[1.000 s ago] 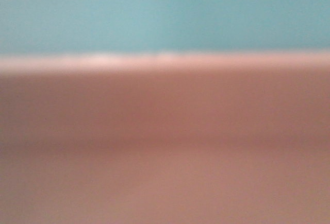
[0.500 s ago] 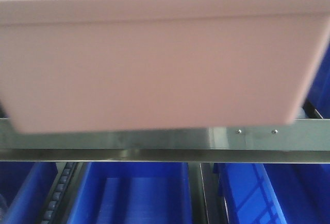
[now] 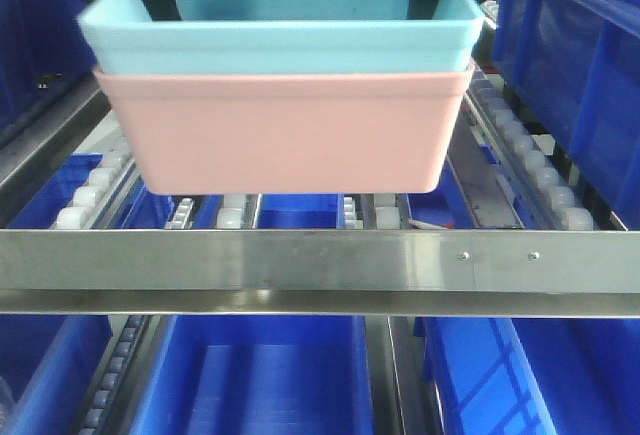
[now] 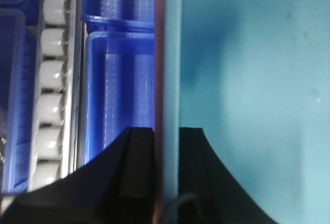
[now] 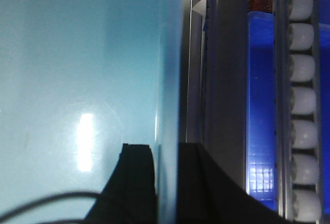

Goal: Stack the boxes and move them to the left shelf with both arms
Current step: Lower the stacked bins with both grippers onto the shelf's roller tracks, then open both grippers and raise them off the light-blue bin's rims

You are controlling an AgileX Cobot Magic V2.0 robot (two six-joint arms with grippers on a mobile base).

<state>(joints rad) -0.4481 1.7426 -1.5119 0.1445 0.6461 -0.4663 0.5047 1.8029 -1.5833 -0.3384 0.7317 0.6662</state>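
Left hand clamped on the stacked bin walls at bottom centre of the left wrist frame: one black finger outside against the pink rim, the other inside on the blue wall. Right hand same at bottom centre of the right wrist frame, fingers pinched on the sky-blue bin's side wall; pink edge not clearly visible there.

Steel shelf front bar runs across the full width of the front frame, mid-lower, two small screws right of centre. Dark blue bins fill the lower part below the bar; more dark blue bins at the upper right.

Salmon pink bin at centre-upper of the front frame, level, behind and above the bar, over the roller tracks. Whether its base touches the rollers: cannot tell. Sky-blue bin nested inside it, rim sitting just above the pink rim.

White rollers in rows along the right side and along the left side; short rows also under the pink bin. Rollers in a column at far left of the left wrist frame, far right of the right wrist frame.
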